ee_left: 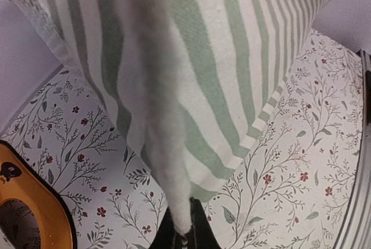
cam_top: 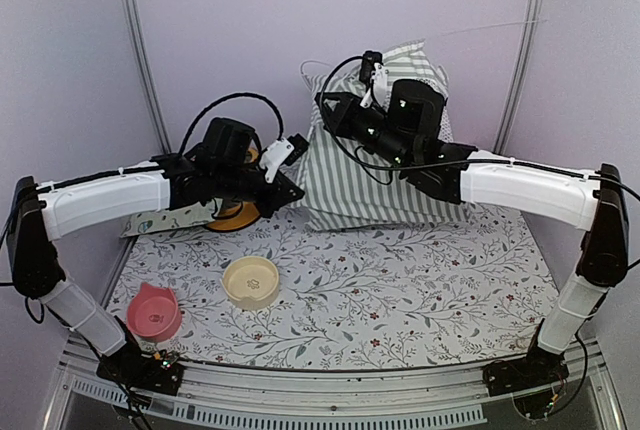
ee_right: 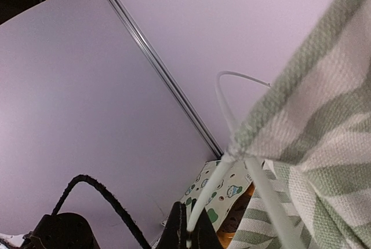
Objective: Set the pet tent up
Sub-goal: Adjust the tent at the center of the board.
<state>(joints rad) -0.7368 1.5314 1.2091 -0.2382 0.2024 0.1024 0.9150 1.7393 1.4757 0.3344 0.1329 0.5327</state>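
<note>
Floral surface [cam_top: 400,280], lilac walls [cam_top: 250,30] — pet tent [cam_top: 350,185] sat slumped at back centre. Left tool [ee_left: 181,231] pinched its striped fabric; right tool [ee_right: 188,233] pinched a thin white pole [ee_right: 206,194]. Step: raising the frame — next probably called for lifting the pole while holding fabric taut.

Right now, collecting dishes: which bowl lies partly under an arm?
None; an orange board with a hole lies beneath the left arm; the pink bowl and cream bowl sit uncovered.

On counter [cam_top: 420,290]: pet tent [cam_top: 340,190] rear centre; board [cam_top: 237,217] left of it; bowl [cam_top: 251,281] before board; second bowl [cam_top: 155,312] left, nearer edge.
</note>
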